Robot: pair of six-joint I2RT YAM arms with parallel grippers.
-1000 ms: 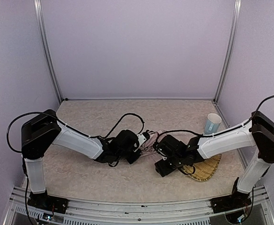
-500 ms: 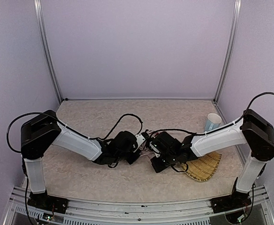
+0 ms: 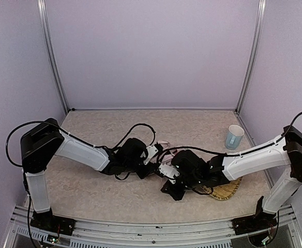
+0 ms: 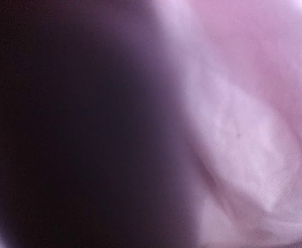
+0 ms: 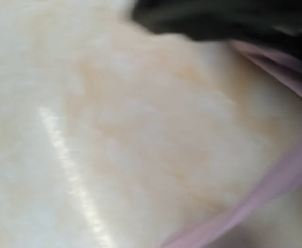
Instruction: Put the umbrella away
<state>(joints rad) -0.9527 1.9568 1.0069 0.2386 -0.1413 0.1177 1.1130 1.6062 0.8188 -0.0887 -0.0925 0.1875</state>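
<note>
Left two-finger gripper (image 3: 152,154): positioned low over the beige marbled tabletop (image 3: 104,129), near the middle of the work area. Finger state: cannot be determined. The overhead view shows only the wrist housing, and the left wrist view is blurred and shows no fingers.

Folding umbrella with pale pink fabric and black lining (image 4: 244,134): located directly in front of the left gripper, close enough for its creased pink cloth to fill the right half of the left wrist view. The left half of that view is dark. From overhead, only small slivers of pink show between the two wrists (the arms cover the rest).

Right two-finger gripper (image 3: 167,173): positioned low over the tabletop, just beside the left gripper on its near-right side. Finger state: cannot be determined. The right wrist view shows bare tabletop, with a black mass along the top edge and a pink fabric edge on the right.

Woven straw tray (image 3: 228,187): lies to the right of the right gripper, partly under that arm's forearm.

Pale blue cup (image 3: 233,137): stands upright, to the right of and beyond both grippers, well apart from them.
</note>
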